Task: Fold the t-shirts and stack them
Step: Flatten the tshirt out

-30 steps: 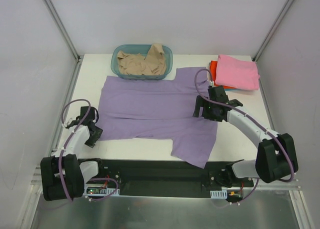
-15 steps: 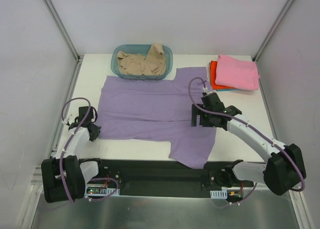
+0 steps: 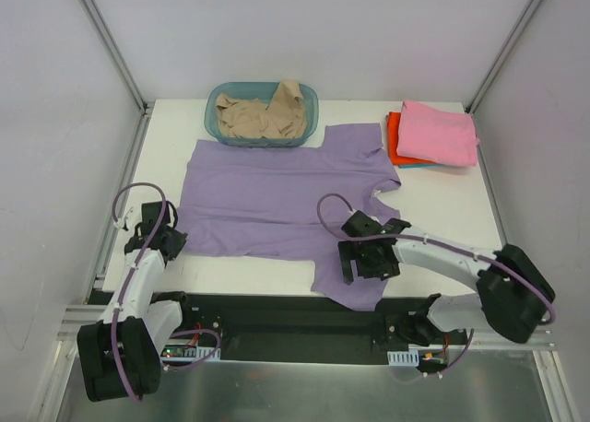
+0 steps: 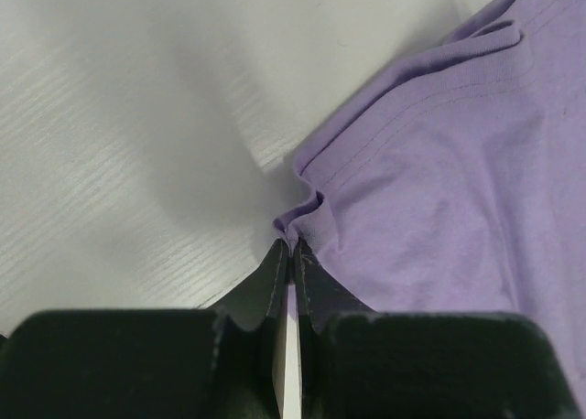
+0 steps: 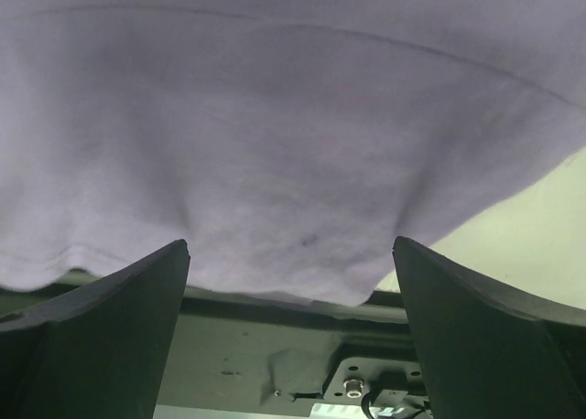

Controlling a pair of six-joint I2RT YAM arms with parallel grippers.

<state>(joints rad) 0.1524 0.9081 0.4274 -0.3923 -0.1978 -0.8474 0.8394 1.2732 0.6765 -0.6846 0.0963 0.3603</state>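
Note:
A lavender-purple t-shirt (image 3: 277, 196) lies spread flat on the white table, one sleeve hanging over the near edge. My left gripper (image 3: 173, 242) is at the shirt's near left corner. In the left wrist view the left gripper (image 4: 291, 247) is shut on a small fold of the purple hem (image 4: 307, 209). My right gripper (image 3: 362, 265) hovers open over the near sleeve. In the right wrist view its fingers (image 5: 110, 309) stand wide apart above the purple cloth (image 5: 275, 145), holding nothing. A beige t-shirt (image 3: 261, 116) is crumpled in the basket. A folded pink t-shirt (image 3: 438, 132) rests on an orange-red one (image 3: 395, 141).
The teal basket (image 3: 217, 127) stands at the back, touching the purple shirt's far edge. The folded stack sits at the back right corner. The black base plate (image 3: 277, 316) runs along the near edge under the sleeve. Metal frame posts rise at both sides.
The left gripper has closed on the shirt's near left corner. The right arm has swung from the shirt's right side towards the near edge, over the near sleeve.

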